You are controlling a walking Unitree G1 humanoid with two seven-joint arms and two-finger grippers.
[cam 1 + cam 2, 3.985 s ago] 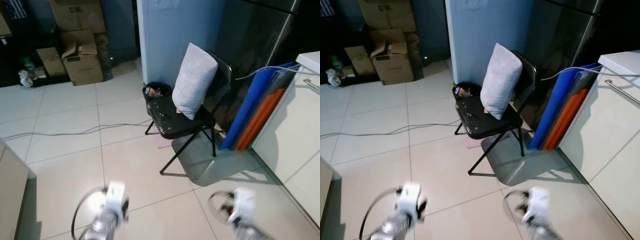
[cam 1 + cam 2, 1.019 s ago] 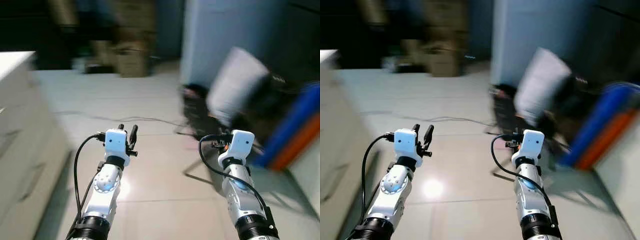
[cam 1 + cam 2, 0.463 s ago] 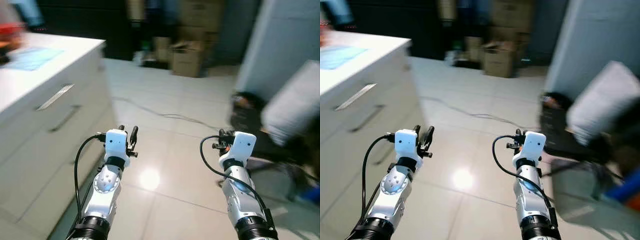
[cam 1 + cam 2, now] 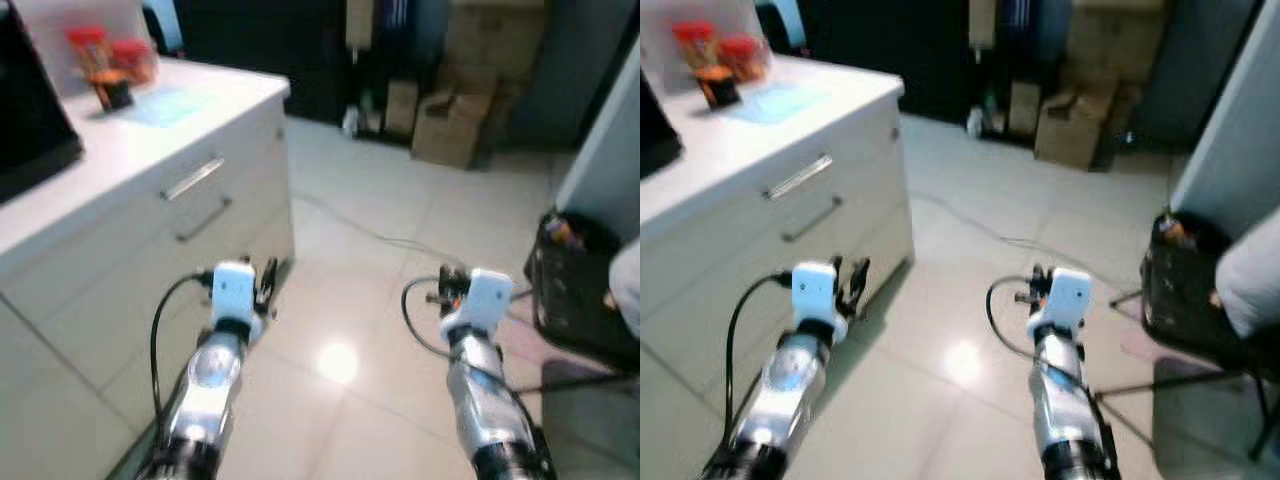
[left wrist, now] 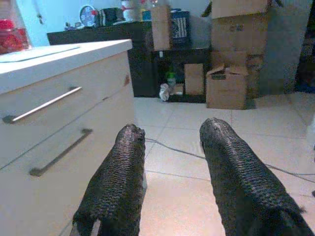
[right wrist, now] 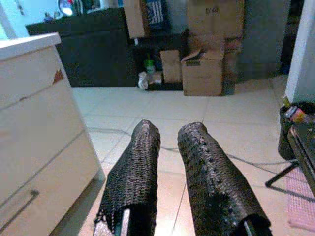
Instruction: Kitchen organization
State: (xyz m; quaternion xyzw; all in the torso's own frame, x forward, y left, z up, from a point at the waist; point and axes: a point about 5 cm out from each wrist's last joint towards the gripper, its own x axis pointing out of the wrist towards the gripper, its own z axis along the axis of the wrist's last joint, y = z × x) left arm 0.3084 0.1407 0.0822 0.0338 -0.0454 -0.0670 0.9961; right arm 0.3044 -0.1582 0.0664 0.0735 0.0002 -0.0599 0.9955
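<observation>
We hold both arms out ahead over the glossy tiled floor (image 4: 340, 300), empty-handed: the left gripper (image 5: 170, 147) has its fingers spread wide, the right gripper (image 6: 170, 147) keeps a narrow gap with nothing between. What we are to organise probably sits on the white counter (image 4: 730, 140) to our left, where red-lidded containers (image 4: 715, 55) stand, blurred, beside a pale blue mat (image 4: 775, 100). The risks: our left arm clipping the flat drawer fronts with their slim metal handles (image 4: 195, 178), or our feet catching the thin cable (image 6: 246, 160) across the smooth tiles. Soft cardboard boxes (image 5: 231, 73) stand close together.
</observation>
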